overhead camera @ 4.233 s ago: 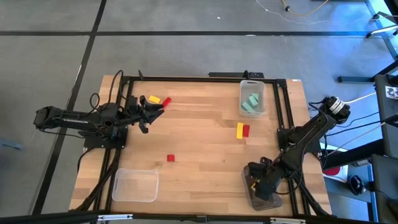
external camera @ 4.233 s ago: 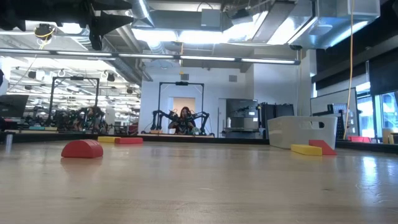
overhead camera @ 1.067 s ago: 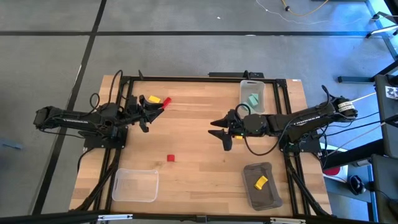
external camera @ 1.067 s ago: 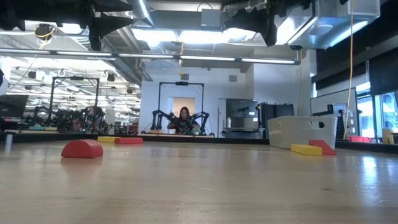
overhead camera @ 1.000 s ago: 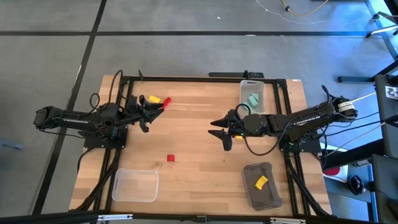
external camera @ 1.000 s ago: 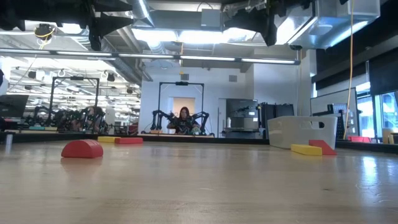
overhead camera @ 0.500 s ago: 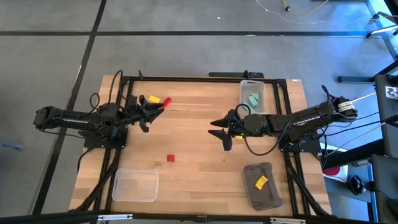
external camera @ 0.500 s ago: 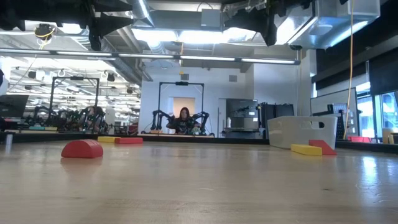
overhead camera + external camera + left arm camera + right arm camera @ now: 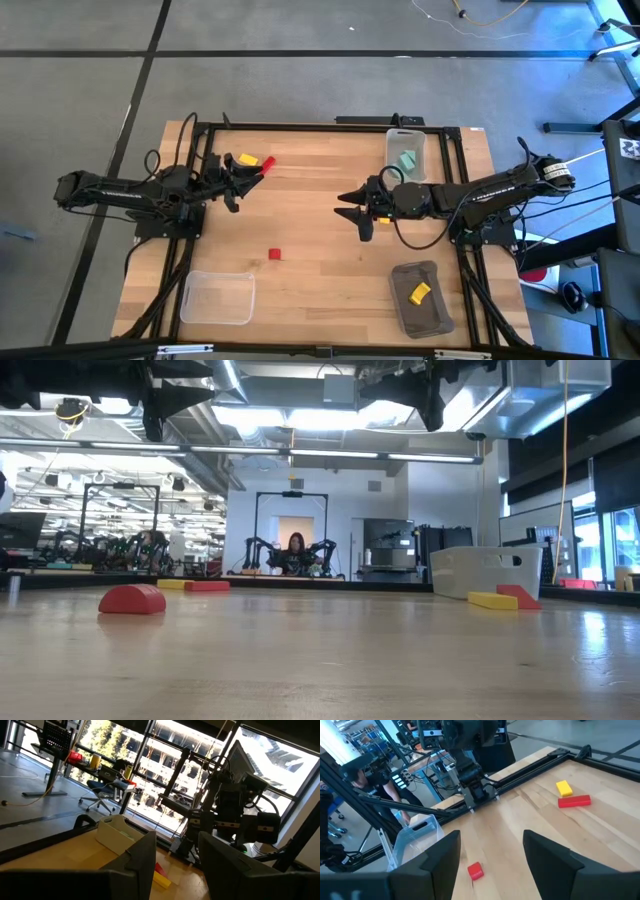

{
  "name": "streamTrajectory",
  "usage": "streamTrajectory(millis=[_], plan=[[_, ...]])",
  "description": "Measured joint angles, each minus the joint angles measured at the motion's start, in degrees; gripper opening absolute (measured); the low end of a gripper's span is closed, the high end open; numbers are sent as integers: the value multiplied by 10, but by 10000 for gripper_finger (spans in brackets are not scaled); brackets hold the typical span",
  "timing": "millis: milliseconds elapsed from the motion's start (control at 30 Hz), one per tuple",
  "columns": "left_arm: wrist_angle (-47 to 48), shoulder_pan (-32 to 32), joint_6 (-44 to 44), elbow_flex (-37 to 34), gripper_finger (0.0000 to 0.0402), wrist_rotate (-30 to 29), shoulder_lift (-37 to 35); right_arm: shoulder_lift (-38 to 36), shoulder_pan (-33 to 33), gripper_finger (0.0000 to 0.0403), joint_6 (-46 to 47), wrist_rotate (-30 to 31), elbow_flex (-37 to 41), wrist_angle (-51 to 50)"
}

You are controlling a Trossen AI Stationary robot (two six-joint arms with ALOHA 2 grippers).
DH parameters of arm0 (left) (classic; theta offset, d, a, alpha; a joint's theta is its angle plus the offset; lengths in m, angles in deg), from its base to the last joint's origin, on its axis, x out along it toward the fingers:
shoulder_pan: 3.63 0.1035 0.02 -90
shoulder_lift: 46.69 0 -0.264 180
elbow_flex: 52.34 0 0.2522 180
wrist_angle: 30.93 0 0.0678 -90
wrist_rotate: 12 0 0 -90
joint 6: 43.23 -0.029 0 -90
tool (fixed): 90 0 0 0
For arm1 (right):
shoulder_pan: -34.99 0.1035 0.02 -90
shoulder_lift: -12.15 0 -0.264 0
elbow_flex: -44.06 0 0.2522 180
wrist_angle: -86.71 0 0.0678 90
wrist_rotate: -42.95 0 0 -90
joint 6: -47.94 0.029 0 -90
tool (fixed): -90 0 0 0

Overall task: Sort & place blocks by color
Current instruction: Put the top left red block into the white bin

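My right gripper hangs open above the table's middle, touching nothing; its fingers frame the right wrist view. A small red block lies on the table, nearer the near edge and to the left. A yellow block and a red bar lie at the far left, just past my open left gripper. A yellow block and a red block sit under my right arm, mostly hidden from above. Teal blocks lie in the far clear bin, and one yellow block in the grey bin.
An empty clear bin stands at the near left corner. A black frame runs along the table's edges. Bare wood lies between the bins. People sit in the room beyond the far edge.
About four seconds ago my right gripper was over the grey bin at the near right. It has since swung toward the far edge and left to the table's middle, and a yellow block now lies in that bin. Nothing has moved within the last second.
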Motion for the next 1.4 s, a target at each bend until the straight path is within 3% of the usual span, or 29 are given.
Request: streamTrajectory(millis=[1000, 1267, 1400], plan=[[0, 0, 17, 0, 139, 3, 0, 0, 0, 217, -17, 0, 0, 11], [-4, 0, 27, 0, 139, 5, 0, 0, -4, 217, 57, 19, 0, 12], [-4, 0, 28, 0, 139, 5, 0, 0, -3, 217, 28, 22, 0, 12]])
